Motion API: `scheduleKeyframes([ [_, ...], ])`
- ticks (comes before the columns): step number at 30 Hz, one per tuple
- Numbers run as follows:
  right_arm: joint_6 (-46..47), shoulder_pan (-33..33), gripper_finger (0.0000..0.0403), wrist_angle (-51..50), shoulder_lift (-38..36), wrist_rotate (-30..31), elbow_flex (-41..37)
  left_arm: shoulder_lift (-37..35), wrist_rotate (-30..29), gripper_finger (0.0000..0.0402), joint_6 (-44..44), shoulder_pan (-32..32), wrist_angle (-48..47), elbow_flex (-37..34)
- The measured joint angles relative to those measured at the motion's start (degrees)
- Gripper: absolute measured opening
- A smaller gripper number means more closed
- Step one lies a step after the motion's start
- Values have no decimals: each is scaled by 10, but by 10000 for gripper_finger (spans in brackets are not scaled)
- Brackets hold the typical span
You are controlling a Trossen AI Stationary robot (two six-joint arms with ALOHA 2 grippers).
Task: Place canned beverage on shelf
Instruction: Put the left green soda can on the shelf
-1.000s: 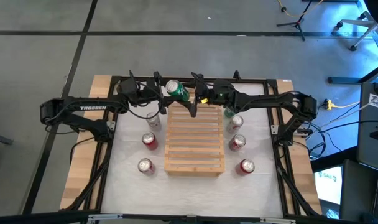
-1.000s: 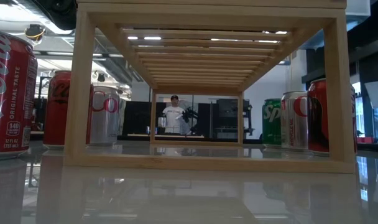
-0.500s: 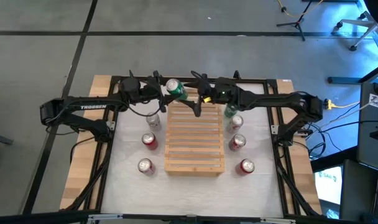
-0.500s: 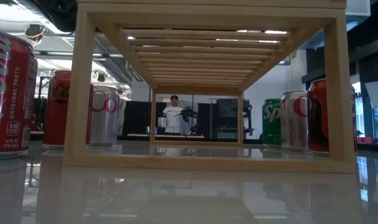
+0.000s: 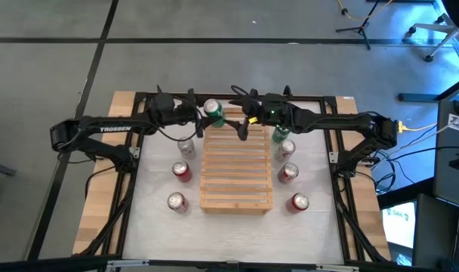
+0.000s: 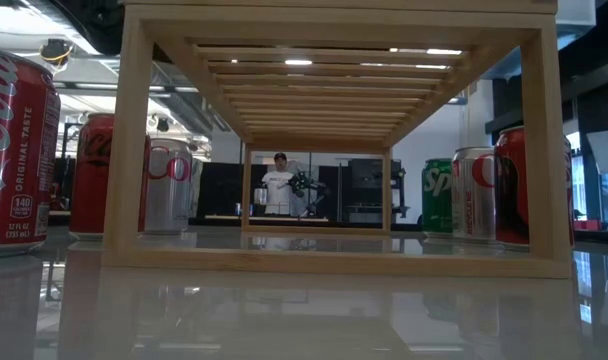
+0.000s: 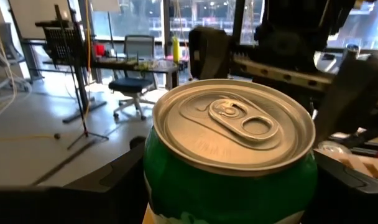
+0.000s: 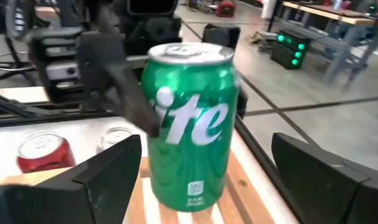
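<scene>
Our left claw (image 5: 201, 115) is clamped around a green Sprite can (image 5: 213, 110), holding it by the body at the far edge of the shelf (image 5: 236, 171), the pale slatted bamboo rack standing mid-desk. In the right wrist view the can (image 8: 190, 123) stands upright, its base over the slats or just resting on them; we cannot tell whether it has touched down. Our right claw (image 5: 242, 130) hangs just beside it over the shelf's far end, fingers (image 8: 102, 175) spread apart on either side of the can with nothing in them. To finish this step well, we judge that we should keep the can upright, centre its base across two slats, not over a gap, and let go only once it rests there; meanwhile the right claw should stay clear so it does not knock the can. Outward on the white desk (image 5: 237, 230) stand more cans: three to the shelf's left, among them a red cola can (image 5: 182, 171), and four to its right, including another green can (image 5: 278, 137).
</scene>
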Motion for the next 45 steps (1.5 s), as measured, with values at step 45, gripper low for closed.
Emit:
scheduleKeyframes([
  [45, 0, 0, 353, -55, 1, 4, 0, 57, 2, 322, 0, 1, 51, -1],
])
